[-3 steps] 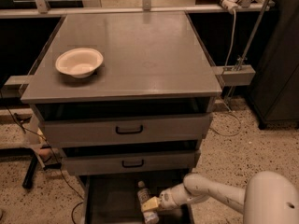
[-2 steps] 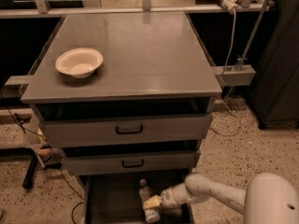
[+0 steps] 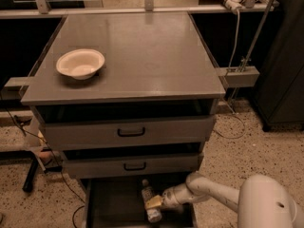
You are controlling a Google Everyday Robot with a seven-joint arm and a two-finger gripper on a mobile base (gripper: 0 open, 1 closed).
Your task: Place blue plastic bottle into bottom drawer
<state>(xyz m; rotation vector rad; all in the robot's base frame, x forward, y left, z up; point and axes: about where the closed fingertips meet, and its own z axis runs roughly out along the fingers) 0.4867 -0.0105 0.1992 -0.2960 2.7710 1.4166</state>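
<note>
The blue plastic bottle (image 3: 148, 197) is small and clear, and it lies lengthwise inside the open bottom drawer (image 3: 111, 204), right of the drawer's middle. My gripper (image 3: 154, 203) reaches in from the right on the white arm (image 3: 213, 194), low inside the drawer, and sits against the middle of the bottle. The bottle's ends stick out beyond the gripper towards the back and the front of the drawer.
A white bowl (image 3: 80, 63) stands on the grey cabinet top (image 3: 142, 51) at the left. The two upper drawers with black handles (image 3: 131, 132) are slightly open. Cables lie on the speckled floor (image 3: 247, 141) to the left and right of the cabinet.
The gripper and arm have shifted slightly inside the bottom drawer. The bottle stays in about the same place.
</note>
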